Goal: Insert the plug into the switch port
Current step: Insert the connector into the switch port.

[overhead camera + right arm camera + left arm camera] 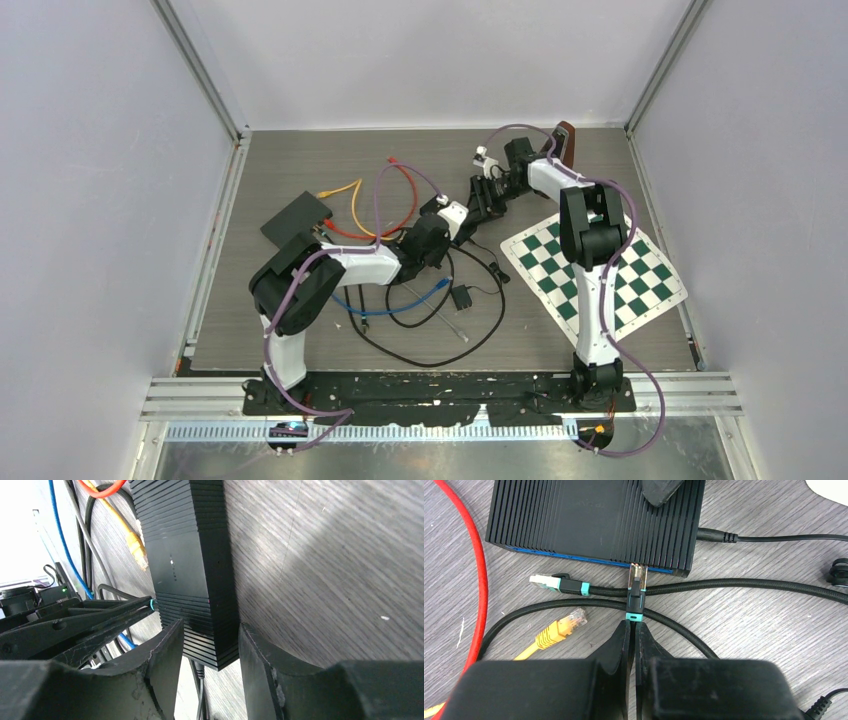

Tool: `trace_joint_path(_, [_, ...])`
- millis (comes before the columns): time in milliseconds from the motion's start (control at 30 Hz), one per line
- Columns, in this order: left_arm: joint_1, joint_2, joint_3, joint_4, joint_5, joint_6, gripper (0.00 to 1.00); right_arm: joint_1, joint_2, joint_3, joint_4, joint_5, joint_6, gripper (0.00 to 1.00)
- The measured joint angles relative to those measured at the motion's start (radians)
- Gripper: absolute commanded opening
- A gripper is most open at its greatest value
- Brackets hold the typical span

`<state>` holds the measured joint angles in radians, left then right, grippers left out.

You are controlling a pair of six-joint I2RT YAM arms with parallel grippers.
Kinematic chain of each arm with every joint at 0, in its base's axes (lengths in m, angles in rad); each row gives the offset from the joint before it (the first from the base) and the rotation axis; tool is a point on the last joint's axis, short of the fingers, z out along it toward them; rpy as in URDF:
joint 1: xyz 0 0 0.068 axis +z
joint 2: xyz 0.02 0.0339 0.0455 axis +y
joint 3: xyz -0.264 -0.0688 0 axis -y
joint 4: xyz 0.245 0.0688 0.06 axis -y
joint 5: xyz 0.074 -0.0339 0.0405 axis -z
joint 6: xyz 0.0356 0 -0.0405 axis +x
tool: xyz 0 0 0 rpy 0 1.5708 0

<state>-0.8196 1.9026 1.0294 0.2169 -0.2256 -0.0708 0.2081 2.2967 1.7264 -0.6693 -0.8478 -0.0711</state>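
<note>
The black ribbed switch (594, 520) lies flat with its blue port face towards my left gripper. My left gripper (634, 625) is shut on a black cable just behind its teal-banded plug (634, 597). The plug's clear tip sits at a port (638, 570) on the switch's front edge. In the right wrist view my right gripper (207, 630) is open, with its fingers (165, 655) on either side of the switch's (195, 575) near end. One of its fingertips (661, 491) shows over the switch's top. In the top view both grippers (468, 212) (488, 190) meet mid-table and hide the switch.
A second teal-banded plug (559, 584), a yellow plug (561, 627) and a red cable (476, 580) lie left of my left gripper. A power lead (719, 536) enters the switch's right side. A checkerboard mat (595, 270), another black box (297, 218) and loose cables (440, 310) lie around.
</note>
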Motion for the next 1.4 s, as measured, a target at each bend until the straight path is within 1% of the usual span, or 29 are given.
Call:
trace_joint_path(233, [0.003, 0.000, 0.000, 0.002, 0.011, 0.002, 0.00, 0.006, 0.029, 0.051, -0.047, -0.003, -0.043, 0.49])
trace_joint_path(467, [0.004, -0.041, -0.016, -0.014, 0.039, 0.013, 0.00, 0.008, 0.098, 0.139, -0.124, -0.100, -0.156, 0.49])
trace_joint_path(667, [0.004, -0.049, -0.014, -0.038, 0.043, 0.027, 0.00, 0.008, 0.112, 0.154, -0.159, -0.136, -0.225, 0.49])
trace_joint_path(933, [0.005, -0.018, 0.031, -0.105, 0.045, 0.024, 0.00, 0.008, 0.112, 0.143, -0.161, -0.164, -0.283, 0.51])
trace_joint_path(1067, [0.017, -0.019, 0.046, -0.130, 0.074, 0.025, 0.00, 0.009, 0.126, 0.174, -0.200, -0.164, -0.316, 0.49])
trace_joint_path(1233, [0.025, -0.019, 0.109, -0.224, 0.104, 0.046, 0.00, 0.011, 0.145, 0.211, -0.241, -0.160, -0.342, 0.46])
trace_joint_path(1400, [0.025, -0.019, 0.128, -0.254, 0.114, 0.055, 0.00, 0.015, 0.145, 0.213, -0.248, -0.158, -0.369, 0.46])
